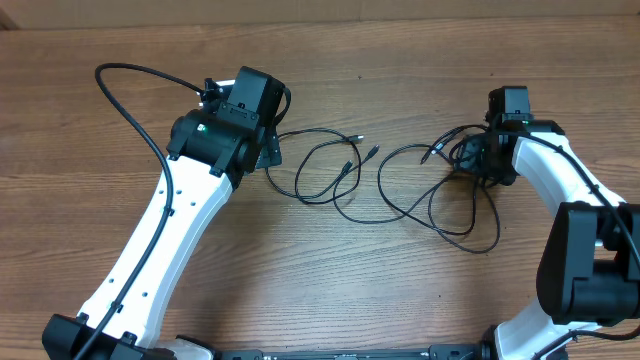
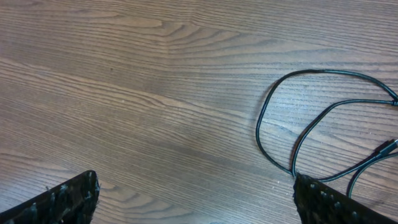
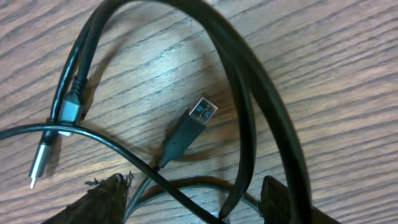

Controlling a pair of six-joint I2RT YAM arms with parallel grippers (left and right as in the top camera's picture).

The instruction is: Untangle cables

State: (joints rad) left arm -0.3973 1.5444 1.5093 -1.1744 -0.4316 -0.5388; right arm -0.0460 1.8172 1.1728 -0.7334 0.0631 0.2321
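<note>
On the wooden table [image 1: 400,300], cables [image 3: 268,102] lie loose in overlapping loops mid-table, between both arms. Left arm [image 1: 170,230] stretches diagonally up; left gripper [image 2: 196,199] spread wide over bare wood, a loop beside its right finger. Right arm [image 1: 555,180] bends inward; right gripper [image 3: 196,202] sits low over the tangle's right end, fingers apart, cords running between them unpinched, USB plug [image 3: 202,112] just ahead.

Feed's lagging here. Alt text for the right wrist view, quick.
Close-up of thin black cables looping across each other on the wood table, with a USB plug lying flat at centre and a smaller connector at left. The right end effector sits at the bottom edge, jaws apart, cable strands running between its fingertips.
</note>
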